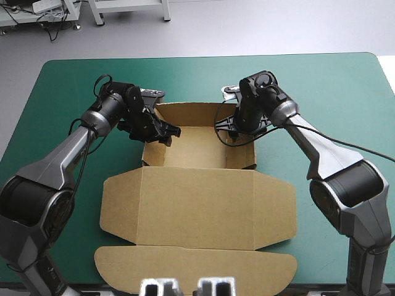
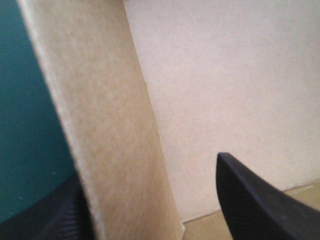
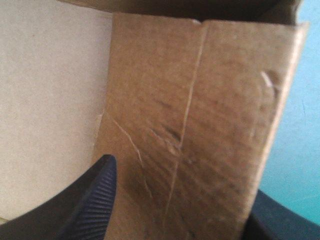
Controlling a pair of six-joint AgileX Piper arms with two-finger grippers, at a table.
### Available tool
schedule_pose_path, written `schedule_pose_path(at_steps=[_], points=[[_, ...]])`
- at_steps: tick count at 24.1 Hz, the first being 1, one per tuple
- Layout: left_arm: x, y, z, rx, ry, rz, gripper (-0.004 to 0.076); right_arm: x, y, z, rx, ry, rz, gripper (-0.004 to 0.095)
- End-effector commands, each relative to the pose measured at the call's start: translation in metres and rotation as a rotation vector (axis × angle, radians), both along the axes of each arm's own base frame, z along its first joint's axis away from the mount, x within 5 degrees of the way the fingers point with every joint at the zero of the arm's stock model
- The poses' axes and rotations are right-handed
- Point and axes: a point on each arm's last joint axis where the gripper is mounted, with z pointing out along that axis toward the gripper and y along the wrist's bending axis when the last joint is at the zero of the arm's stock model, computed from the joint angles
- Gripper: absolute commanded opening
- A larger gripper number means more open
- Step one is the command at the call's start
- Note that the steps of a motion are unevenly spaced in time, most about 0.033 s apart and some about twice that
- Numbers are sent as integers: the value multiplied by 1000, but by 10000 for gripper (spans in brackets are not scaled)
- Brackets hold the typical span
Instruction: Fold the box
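Observation:
The brown box [image 1: 197,209] lies mid-table. Its far part forms an open tray with raised walls, and its lid panel lies flat toward the near edge. My left gripper [image 1: 165,132] is at the tray's left wall [image 1: 153,153]. In the left wrist view this gripper [image 2: 150,170] is open and straddles the wall [image 2: 100,125], with one finger outside over the teal-green cover and one inside. My right gripper [image 1: 233,132] is at the right wall [image 1: 241,157]. In its own view it [image 3: 182,177] is open too, and the creased wall [image 3: 200,125] stands between its fingers.
The lid's rounded front flap [image 1: 197,268] reaches the table's near edge. Side flaps [image 1: 274,213] spread left and right of the lid. Bare teal-green cover [image 1: 333,92] lies beyond and beside the tray.

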Motion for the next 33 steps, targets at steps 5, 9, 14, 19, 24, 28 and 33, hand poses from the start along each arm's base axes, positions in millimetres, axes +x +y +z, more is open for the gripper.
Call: schedule_pose_path(at_steps=[5,9,14,19,24,28,33], points=[[-3,-2,28,-49,-113,4,507,-4,-6,30,-33,-110,21,525],[-1,3,29,8,-136,-5,507,-3,-6,31,-38,-120,22,525],[2,3,45,12,-174,-8,507,-1,-7,38,-39,-155,19,525],[3,6,78,28,-230,-14,507,1,-6,76,12,-254,11,525],[-8,16,125,62,-309,8,495,-12,-13,127,75,-394,16,521],[-41,18,168,-92,-381,3,328,-39,-29,168,102,-494,31,519],[-115,39,234,-170,-605,-150,6,-78,-39,200,226,-523,57,492]])
